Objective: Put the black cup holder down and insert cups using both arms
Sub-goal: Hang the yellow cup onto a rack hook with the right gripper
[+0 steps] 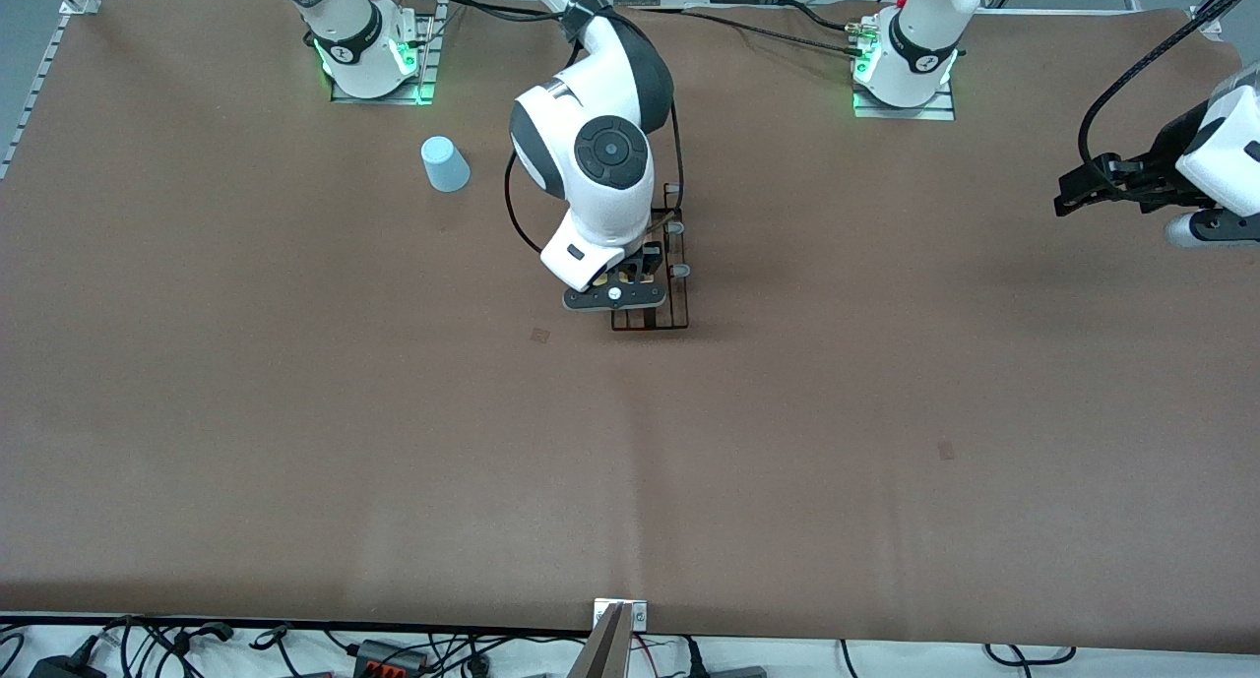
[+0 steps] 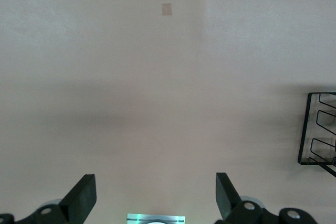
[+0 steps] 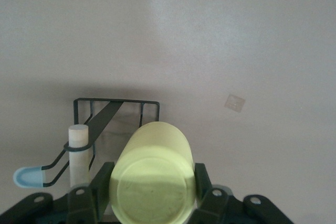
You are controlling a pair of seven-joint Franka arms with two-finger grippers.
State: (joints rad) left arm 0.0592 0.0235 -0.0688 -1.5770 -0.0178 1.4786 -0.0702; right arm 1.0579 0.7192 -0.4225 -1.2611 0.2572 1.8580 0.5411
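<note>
Brown table point(image 1: 295, 412): right gripper point(image 3: 152, 192) grips yellow cup point(image 3: 152, 177), seemingly over rack point(image 3: 115, 106).

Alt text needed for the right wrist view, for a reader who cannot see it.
The right pincer is shut on a yellow cup, seen bottom-first, just above the black cup holder on the brown table. The holder's wooden rod and one blue-tipped prong show beside the cup.
</note>
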